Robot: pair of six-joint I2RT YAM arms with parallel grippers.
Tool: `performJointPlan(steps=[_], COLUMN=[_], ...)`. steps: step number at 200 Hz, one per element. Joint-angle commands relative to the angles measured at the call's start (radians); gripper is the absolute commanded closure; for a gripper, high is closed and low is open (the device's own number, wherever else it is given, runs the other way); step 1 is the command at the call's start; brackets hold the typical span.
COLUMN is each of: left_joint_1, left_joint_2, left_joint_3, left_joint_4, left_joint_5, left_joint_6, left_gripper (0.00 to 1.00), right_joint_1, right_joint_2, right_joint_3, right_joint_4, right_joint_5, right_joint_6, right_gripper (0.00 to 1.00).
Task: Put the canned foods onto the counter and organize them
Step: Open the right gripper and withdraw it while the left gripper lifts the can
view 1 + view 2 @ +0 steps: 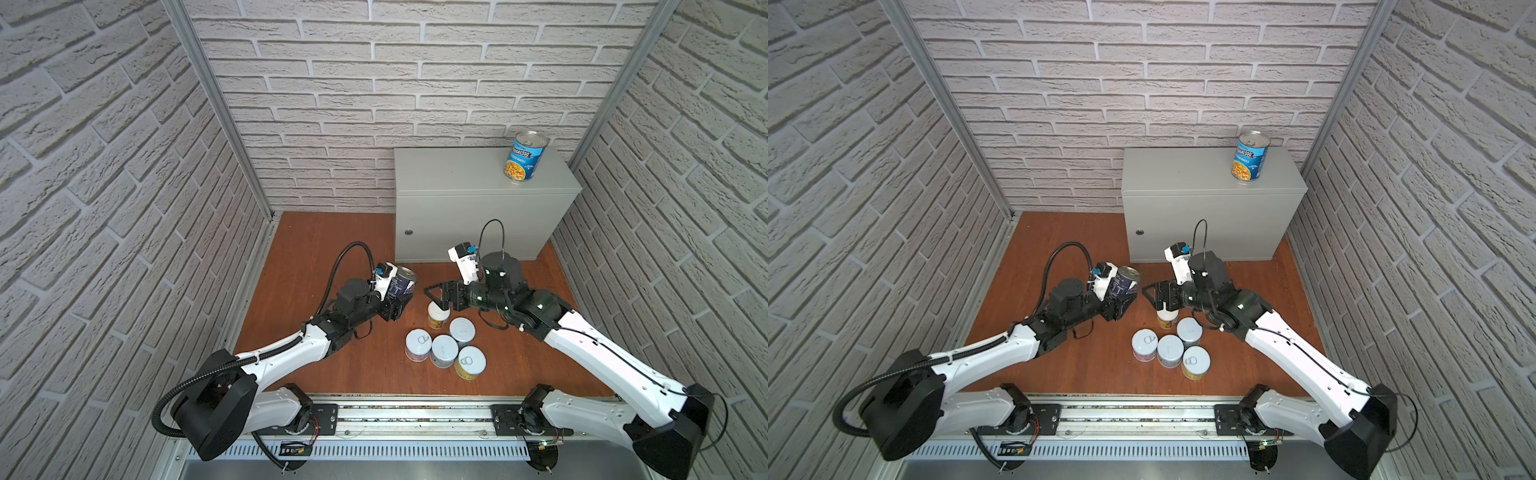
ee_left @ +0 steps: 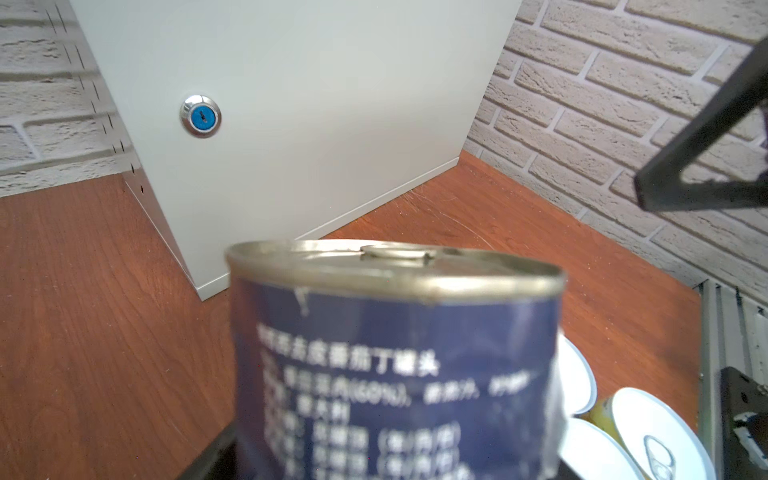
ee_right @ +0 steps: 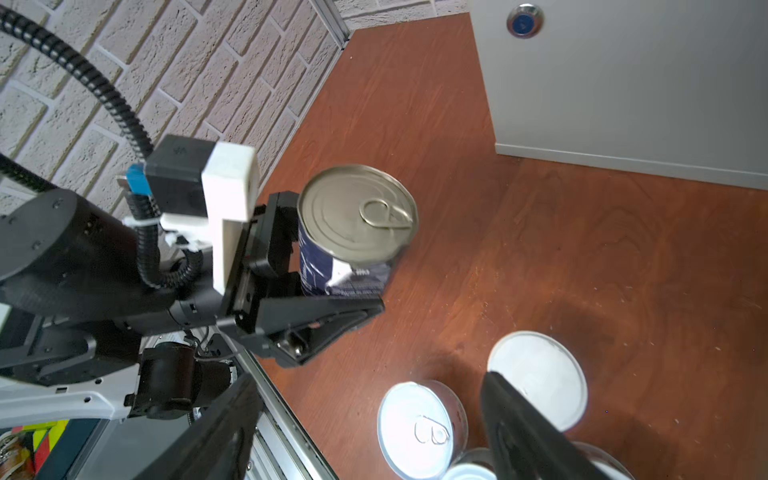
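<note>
My left gripper [image 1: 399, 297] is shut on a tall dark navy can [image 1: 402, 282], held tilted above the wooden floor; the right wrist view shows it gripped at its sides [image 3: 353, 232]. It fills the lower middle of the left wrist view [image 2: 395, 374]. My right gripper [image 1: 434, 299] stands open well above a short yellow-labelled can [image 1: 438, 318], nothing between its fingers [image 3: 511, 415]. Several more short cans [image 1: 444, 351] cluster on the floor nearer the front. The blue Progresso can [image 1: 524, 157] stands upright on the right end of the grey counter [image 1: 457, 174] in both top views.
Brick walls close in the left, back and right sides. The counter's front with its round lock [image 2: 200, 115] faces the arms. A metal rail [image 1: 415, 415] runs along the front edge. The floor [image 1: 332, 249] left of the counter is bare.
</note>
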Motion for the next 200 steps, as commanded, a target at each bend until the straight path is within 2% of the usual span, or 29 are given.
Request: performJointPlan(steps=[1,52,92,141,200], left_joint_1=[0.0,0.001,0.002,0.002,0.001], left_joint_2=[-0.075,-0.104,-0.092,-0.088,-0.022], left_joint_3=[0.056,0.129,0.185,0.322,0.473], left_joint_4=[0.14,0.052,0.038,-0.055,-0.012], left_joint_5=[-0.019,-0.066,-0.082,-0.115,-0.099], left_joint_6=[-0.019,-0.041,-0.061,-0.026,-0.091], left_gripper=[0.3,0.3,0.3,0.3,0.32], right_joint_1=[-0.002,0.0,0.0,-0.001,0.0], right_joint_2=[-0.095,-0.288,-0.405,-0.467,-0.512], right_joint_3=[-0.073,-0.256,-0.359,-0.433,-0.465], right_joint_4=[0.04,0.182,0.239,0.32,0.394], right_joint_5=[0.077,0.029,0.047,0.074,0.086], right_joint_6=[-0.011,-0.051,-0.052,-0.083,-0.096], right_gripper=[0.15,0.14,0.13,0.13,0.12])
